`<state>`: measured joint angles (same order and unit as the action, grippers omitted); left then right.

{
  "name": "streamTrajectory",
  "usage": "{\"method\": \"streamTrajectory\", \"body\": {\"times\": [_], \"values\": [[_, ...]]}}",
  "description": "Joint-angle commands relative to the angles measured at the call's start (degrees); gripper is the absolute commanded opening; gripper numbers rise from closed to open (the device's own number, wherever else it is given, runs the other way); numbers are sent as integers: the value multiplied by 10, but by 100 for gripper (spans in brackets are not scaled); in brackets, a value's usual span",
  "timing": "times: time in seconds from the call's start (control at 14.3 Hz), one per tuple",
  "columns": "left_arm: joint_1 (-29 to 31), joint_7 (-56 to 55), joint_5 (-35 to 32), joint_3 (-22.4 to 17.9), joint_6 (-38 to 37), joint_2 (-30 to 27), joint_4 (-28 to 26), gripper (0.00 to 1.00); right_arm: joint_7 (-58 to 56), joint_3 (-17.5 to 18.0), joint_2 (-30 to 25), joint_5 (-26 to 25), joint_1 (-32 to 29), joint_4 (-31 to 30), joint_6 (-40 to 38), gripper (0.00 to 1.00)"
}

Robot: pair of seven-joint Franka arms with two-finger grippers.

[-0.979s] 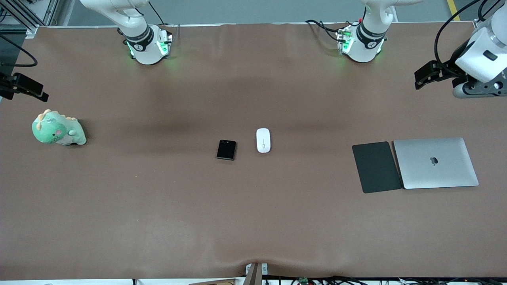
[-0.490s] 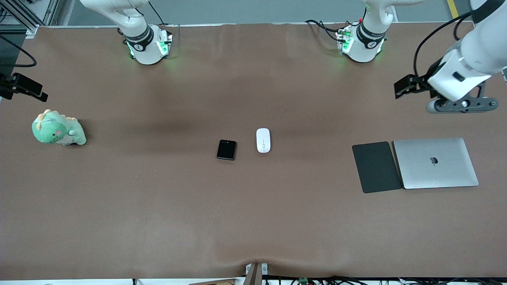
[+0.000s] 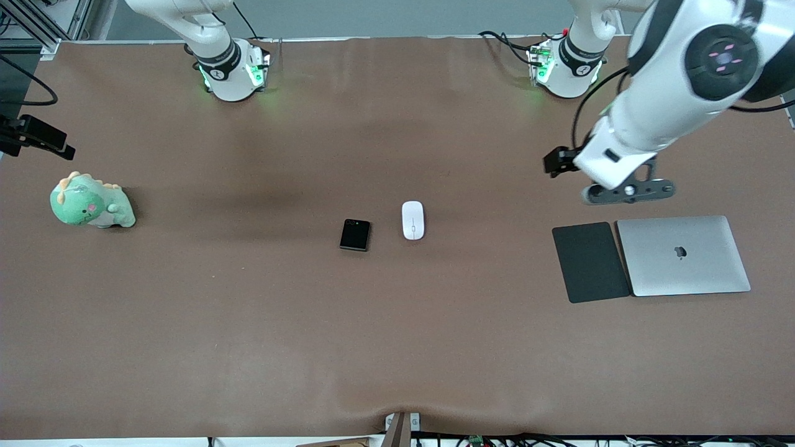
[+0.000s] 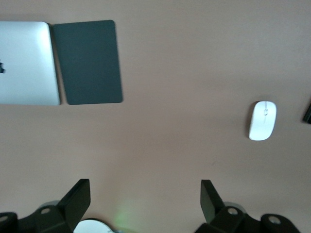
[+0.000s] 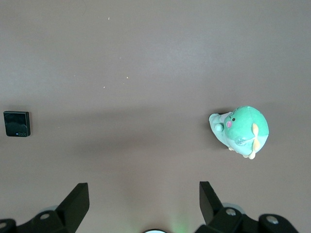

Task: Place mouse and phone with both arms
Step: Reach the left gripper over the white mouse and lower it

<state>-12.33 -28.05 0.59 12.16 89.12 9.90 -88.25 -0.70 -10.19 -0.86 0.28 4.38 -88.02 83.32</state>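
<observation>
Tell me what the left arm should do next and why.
Probably carry the left claw on toward the mouse: it hangs open and empty over bare table near the dark pad, while the mouse lies untouched beside the phone.

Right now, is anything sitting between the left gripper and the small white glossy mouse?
Nothing visible. The left gripper is open over bare table, above the dark grey pad's farther edge. Only brown tabletop lies between it and the small white glossy oval mouse.
</observation>
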Motion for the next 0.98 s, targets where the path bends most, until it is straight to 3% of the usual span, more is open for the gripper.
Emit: {"method": "streamTrajectory", "body": {"times": [0.0, 0.28, 0.91], "values": [[-43, -50, -2, -3, 31, 42, 14, 100, -5, 1, 9, 9, -1, 12, -4, 100], [-109, -114, -38, -3, 96, 103, 15, 100, -5, 2, 10, 10, -3, 12, -5, 100], [-186, -228, -41, -3, 254, 235, 14, 100, 2, 1, 12, 10, -3, 8, -5, 100]]}}
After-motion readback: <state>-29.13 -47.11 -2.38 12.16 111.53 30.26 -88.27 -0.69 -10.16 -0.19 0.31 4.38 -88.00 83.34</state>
